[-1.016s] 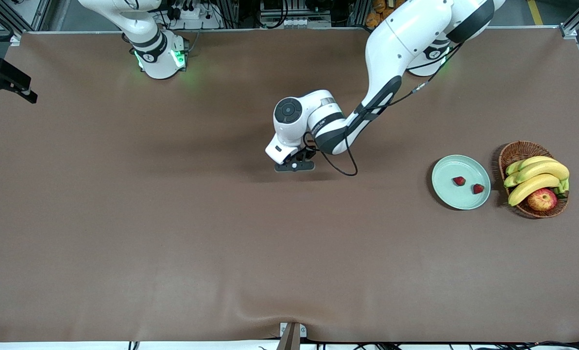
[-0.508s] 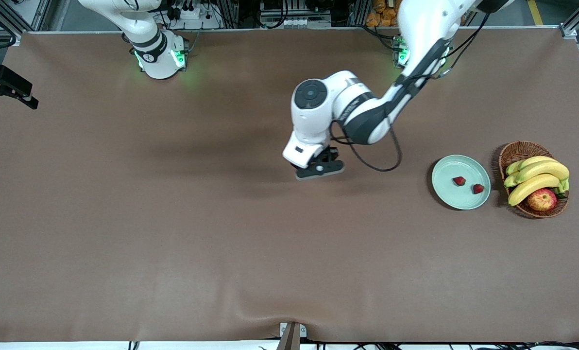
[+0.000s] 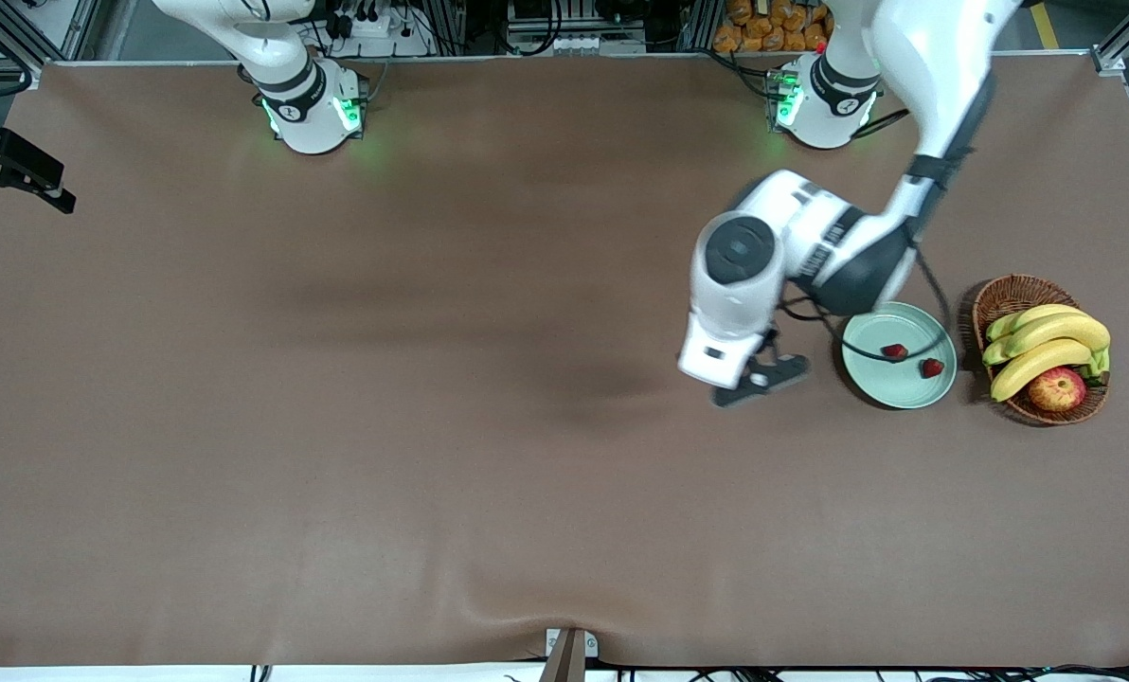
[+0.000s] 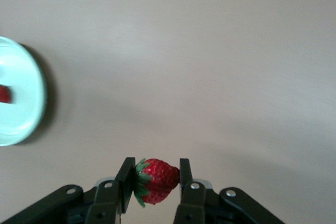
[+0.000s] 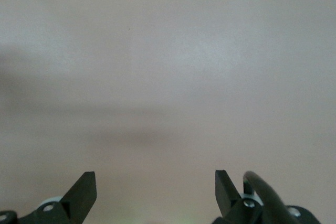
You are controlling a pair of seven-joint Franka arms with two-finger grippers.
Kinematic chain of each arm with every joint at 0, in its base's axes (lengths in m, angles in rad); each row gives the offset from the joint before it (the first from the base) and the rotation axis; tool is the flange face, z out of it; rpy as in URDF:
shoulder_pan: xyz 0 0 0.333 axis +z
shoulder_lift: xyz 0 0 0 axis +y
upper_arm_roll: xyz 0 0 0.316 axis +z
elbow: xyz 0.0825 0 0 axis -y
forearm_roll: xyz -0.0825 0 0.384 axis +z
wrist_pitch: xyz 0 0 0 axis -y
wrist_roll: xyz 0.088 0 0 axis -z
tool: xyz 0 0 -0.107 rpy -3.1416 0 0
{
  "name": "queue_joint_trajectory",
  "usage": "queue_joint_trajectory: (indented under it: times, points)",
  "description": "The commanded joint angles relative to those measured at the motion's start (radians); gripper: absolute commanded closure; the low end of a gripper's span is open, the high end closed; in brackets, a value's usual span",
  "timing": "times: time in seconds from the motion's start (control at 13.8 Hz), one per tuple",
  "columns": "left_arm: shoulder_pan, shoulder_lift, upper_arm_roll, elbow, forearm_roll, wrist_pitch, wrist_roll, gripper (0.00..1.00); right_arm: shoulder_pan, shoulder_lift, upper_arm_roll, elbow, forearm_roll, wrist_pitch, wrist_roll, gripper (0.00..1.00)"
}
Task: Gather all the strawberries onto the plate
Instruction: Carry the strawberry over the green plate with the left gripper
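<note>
The pale green plate [image 3: 882, 327] lies on the brown table next to the basket. Two strawberries [image 3: 895, 352] [image 3: 933, 367] rest on it. My left gripper [image 3: 759, 379] hangs over the table just beside the plate, on the side toward the right arm's end. It is shut on a third strawberry [image 4: 156, 180], whose leafy top presses against one finger [image 4: 126, 182]. The left wrist view also shows the plate's rim [image 4: 31, 98] and part of one berry [image 4: 4, 94]. My right gripper [image 5: 156, 187] waits open over bare table with nothing between its fingers.
A brown wicker basket [image 3: 1010, 294] with bananas [image 3: 1048, 346] and a red-yellow apple [image 3: 1057, 388] stands beside the plate at the left arm's end of the table. The left arm's black cable [image 3: 868, 352] hangs across the plate's edge.
My left arm has swung from the table's middle toward the plate, carrying the strawberry and staying shut on it. The plate, its two berries and the basket have not moved.
</note>
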Motion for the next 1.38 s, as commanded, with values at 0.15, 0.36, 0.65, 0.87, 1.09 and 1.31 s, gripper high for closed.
queue_joint_trajectory:
  times: [0.15, 0.36, 0.65, 0.87, 1.09, 1.31]
  points:
    - [0.177, -0.081, -0.006, -0.140, -0.024, -0.017, 0.094, 0.90, -0.031, 0.020, 0.019, -0.008, -0.008, 0.008, 0.006, 0.00]
    - [0.287, -0.078, -0.006, -0.190, -0.024, -0.015, 0.173, 0.90, -0.024, 0.018, 0.021, -0.019, -0.007, 0.010, 0.010, 0.00]
    - [0.415, -0.057, -0.006, -0.272, -0.024, -0.013, 0.278, 0.90, -0.020, 0.020, 0.024, -0.021, -0.007, 0.012, 0.012, 0.00]
    - [0.496, -0.047, -0.005, -0.319, -0.024, -0.004, 0.390, 0.89, -0.014, 0.024, 0.024, -0.019, -0.007, 0.027, 0.013, 0.00]
    - [0.536, -0.034, -0.006, -0.347, -0.024, 0.023, 0.463, 0.81, -0.006, 0.040, 0.025, 0.004, -0.007, 0.031, 0.016, 0.00]
    - [0.516, 0.008, -0.009, -0.338, -0.023, 0.046, 0.477, 0.50, 0.002, 0.066, 0.025, 0.028, -0.008, 0.031, 0.015, 0.00]
